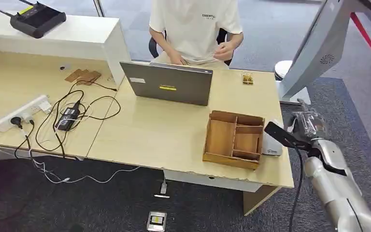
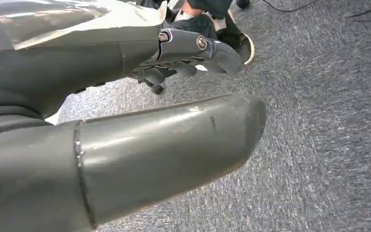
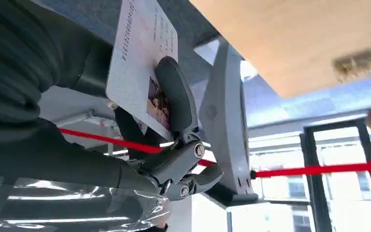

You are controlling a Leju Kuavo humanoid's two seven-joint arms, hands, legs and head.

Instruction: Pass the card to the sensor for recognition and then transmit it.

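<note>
In the right wrist view a white ID card [image 3: 137,58] with printed numbers and a small photo is pinched in my right hand [image 3: 174,145], the thumb [image 3: 175,92] pressing on its face. In the head view that right hand [image 1: 309,123], wrapped in clear plastic, hovers just off the desk's right edge. It is close beside the flat pale sensor pad [image 1: 272,145], which lies right of the wooden organizer [image 1: 234,139]. My left hand [image 2: 174,96] hangs over grey carpet with nothing in it, fingers loosely apart.
A person [image 1: 195,29] sits behind a grey laptop [image 1: 169,83] across the desk [image 1: 159,140]. A power strip [image 1: 21,113] with cables lies on the left, a black router [image 1: 36,18] on the white shelf. A grey machine stand [image 1: 314,53] rises at right.
</note>
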